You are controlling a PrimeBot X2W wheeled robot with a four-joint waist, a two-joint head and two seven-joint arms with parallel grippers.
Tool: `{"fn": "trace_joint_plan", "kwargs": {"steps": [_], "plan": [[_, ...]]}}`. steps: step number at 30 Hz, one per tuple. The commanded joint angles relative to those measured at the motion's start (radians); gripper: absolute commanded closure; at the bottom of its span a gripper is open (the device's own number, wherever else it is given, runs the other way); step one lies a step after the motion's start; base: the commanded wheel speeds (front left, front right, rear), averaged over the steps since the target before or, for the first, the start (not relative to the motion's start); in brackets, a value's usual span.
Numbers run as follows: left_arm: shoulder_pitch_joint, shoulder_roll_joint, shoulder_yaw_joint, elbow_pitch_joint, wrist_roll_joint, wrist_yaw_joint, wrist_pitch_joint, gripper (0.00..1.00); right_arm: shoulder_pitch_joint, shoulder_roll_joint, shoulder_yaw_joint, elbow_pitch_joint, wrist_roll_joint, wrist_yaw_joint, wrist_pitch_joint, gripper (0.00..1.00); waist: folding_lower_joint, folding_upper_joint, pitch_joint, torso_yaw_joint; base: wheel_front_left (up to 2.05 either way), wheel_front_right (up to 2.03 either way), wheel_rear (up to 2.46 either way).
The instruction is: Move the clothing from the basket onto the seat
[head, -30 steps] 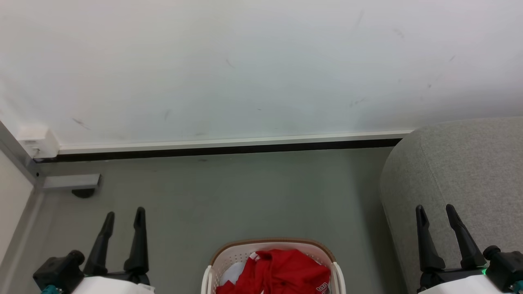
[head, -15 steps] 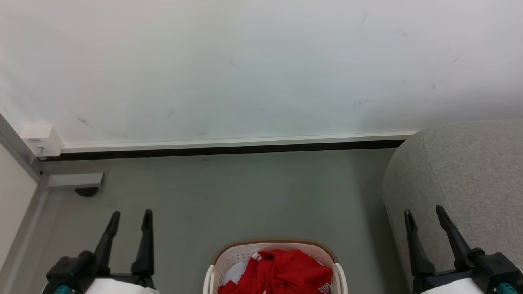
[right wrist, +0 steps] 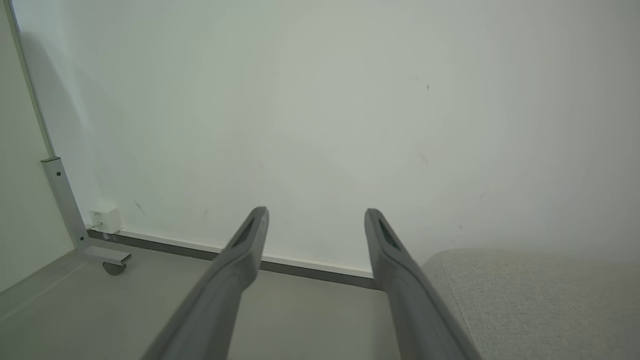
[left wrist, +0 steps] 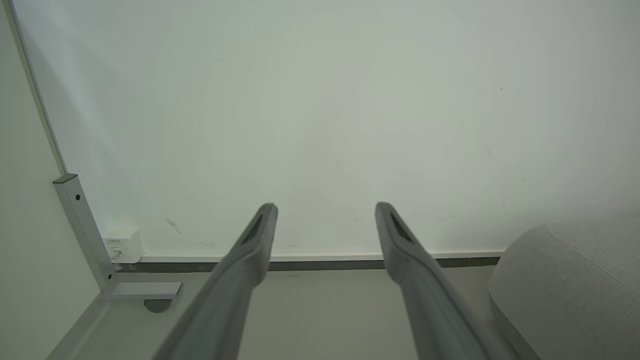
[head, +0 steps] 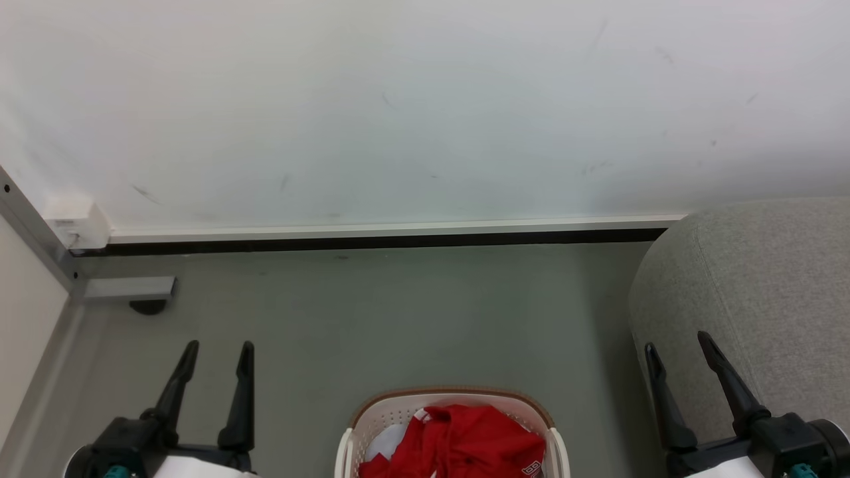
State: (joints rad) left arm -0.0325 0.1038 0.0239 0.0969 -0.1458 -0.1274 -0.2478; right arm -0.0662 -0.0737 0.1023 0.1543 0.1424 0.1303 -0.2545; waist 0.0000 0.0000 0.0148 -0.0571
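Red clothing lies bunched in the white basket with a brown rim, at the bottom middle of the head view. The grey seat rises at the right and also appears in both wrist views. My left gripper stands open at the lower left, left of the basket, with nothing between its fingers. At the lower right my right gripper is open and empty in front of the seat's near side. In the wrist views both grippers point at the white wall.
A white wall with a dark baseboard runs across the back. A grey metal post foot with a castor and a small white box sit in the left corner. Grey floor stretches between wall and basket.
The head view has shifted slightly, so the scene slid right. Both grippers have drawn a little inward towards the basket and stay open. The clothing lies as before.
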Motion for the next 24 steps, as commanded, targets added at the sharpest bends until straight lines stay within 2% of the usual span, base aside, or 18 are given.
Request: {"fn": "trace_joint_plan", "kwargs": {"steps": [1, 7, 24], "plan": [[0.003, 0.009, 0.0, -0.001, 0.025, -0.004, -0.009, 0.0, -0.005, -0.003, 0.0, -0.01, -0.029, 0.001, -0.004, 0.0, 0.0, 0.0, 0.001, 0.001, 0.0, 0.0, 0.0], [0.004, 0.011, 0.001, -0.008, 0.065, -0.003, -0.018, 0.0, -0.003, 0.003, -0.006, -0.016, -0.077, 0.001, -0.012, 0.0, 0.0, 0.0, 0.008, -0.001, 0.0, 0.0, 0.0], [0.003, 0.002, 0.023, -0.007, 0.044, -0.003, -0.017, 0.0, -0.009, 0.014, -0.014, -0.023, -0.057, 0.001, -0.01, 0.0, 0.0, 0.0, 0.014, -0.005, 0.0, 0.0, 0.0]]}}
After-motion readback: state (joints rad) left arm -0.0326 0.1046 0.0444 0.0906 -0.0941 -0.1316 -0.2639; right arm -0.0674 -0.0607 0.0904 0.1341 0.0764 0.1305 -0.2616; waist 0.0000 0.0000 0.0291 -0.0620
